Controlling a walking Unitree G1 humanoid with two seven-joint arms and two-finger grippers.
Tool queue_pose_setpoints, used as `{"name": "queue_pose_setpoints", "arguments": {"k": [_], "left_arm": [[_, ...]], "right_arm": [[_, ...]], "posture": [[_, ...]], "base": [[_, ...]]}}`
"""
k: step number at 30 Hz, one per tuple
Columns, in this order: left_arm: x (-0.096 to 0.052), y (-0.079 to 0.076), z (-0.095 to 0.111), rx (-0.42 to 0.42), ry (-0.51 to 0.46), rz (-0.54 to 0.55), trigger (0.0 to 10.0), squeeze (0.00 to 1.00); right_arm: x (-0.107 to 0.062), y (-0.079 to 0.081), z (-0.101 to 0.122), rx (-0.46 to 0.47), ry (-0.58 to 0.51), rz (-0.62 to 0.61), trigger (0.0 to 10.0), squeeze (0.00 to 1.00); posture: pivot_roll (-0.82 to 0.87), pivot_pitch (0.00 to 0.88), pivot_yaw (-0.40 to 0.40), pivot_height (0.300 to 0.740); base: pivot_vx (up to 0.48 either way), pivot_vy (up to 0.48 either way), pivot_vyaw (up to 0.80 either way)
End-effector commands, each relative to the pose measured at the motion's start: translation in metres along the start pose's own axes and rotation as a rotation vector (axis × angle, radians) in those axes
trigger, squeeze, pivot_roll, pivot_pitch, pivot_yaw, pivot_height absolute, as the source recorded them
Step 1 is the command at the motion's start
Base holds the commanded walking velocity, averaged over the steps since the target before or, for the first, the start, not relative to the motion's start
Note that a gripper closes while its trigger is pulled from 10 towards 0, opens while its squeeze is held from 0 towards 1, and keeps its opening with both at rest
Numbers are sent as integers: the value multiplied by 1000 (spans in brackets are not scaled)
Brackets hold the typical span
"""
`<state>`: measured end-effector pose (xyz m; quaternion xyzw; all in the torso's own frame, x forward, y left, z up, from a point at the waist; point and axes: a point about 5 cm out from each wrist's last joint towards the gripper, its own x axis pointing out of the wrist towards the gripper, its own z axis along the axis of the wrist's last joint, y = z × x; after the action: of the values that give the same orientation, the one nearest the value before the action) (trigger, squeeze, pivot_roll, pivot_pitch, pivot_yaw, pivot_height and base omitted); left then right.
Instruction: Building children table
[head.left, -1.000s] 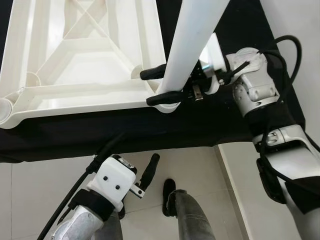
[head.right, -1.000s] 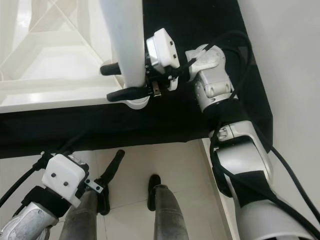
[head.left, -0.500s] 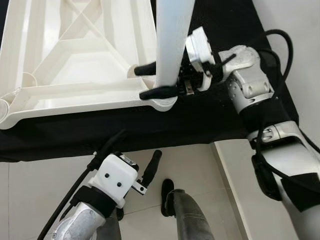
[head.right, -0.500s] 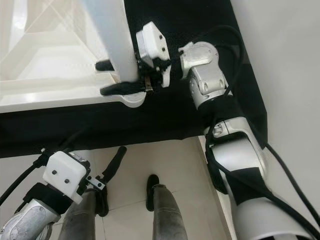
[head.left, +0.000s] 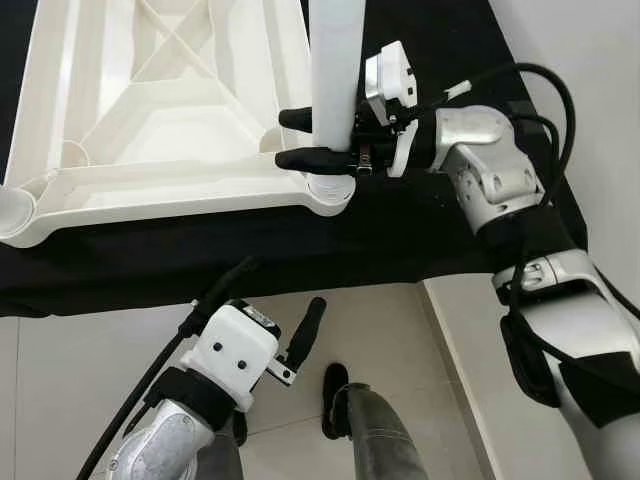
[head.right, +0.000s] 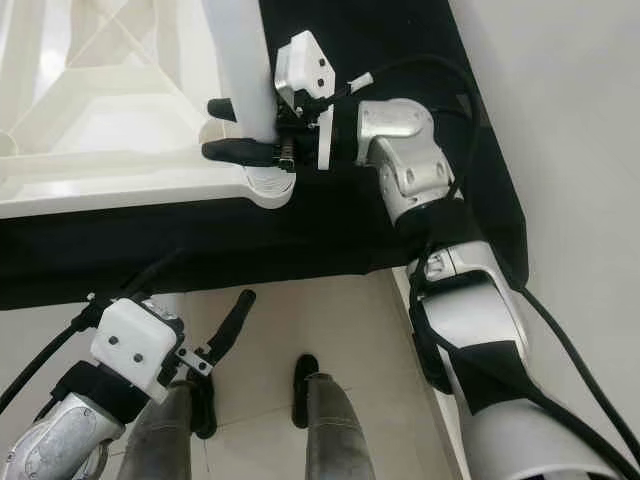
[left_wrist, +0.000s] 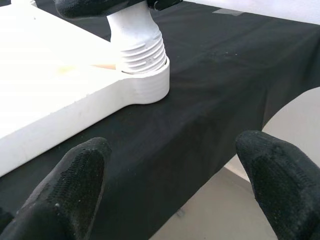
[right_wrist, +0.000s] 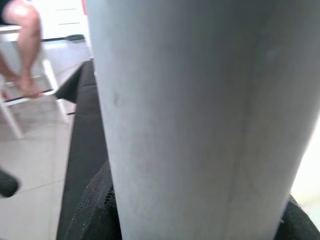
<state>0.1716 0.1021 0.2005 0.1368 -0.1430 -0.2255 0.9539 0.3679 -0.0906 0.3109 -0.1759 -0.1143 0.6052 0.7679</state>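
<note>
My right hand (head.left: 312, 140) is clenched around the white table leg (head.left: 335, 75), which stands upright with its threaded end seated in the corner socket (left_wrist: 145, 85) of the upturned white tabletop (head.left: 150, 110), just below my fingers. The tabletop lies on the black-covered counter (head.left: 400, 230). My left hand (left_wrist: 170, 185) hangs released near the counter's edge, over the floor (head.left: 90, 360).

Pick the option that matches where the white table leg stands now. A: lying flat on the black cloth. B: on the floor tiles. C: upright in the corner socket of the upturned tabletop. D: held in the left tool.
C: the table leg stands upright with its threaded end in the tabletop corner socket, gripped by the right tool.
</note>
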Motion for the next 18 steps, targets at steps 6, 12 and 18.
{"name": "queue_pose_setpoints", "arguments": {"k": [6,12,18], "left_arm": [[0,-4,-7,-6,26,-15,10000,0],[2,-4,-8,-2,22,-26,10000,0],[5,-2,-9,11,17,-18,10000,0]], "right_arm": [[-14,10,-57,250,137,-279,10000,0],[-13,23,-62,264,113,-392,10000,0],[-3,31,-64,320,56,-622,10000,0]], "posture": [[151,456,-115,740],[142,445,-111,740],[146,433,-112,740]], "base": [[0,0,0],[0,0,0],[0,0,0]]}}
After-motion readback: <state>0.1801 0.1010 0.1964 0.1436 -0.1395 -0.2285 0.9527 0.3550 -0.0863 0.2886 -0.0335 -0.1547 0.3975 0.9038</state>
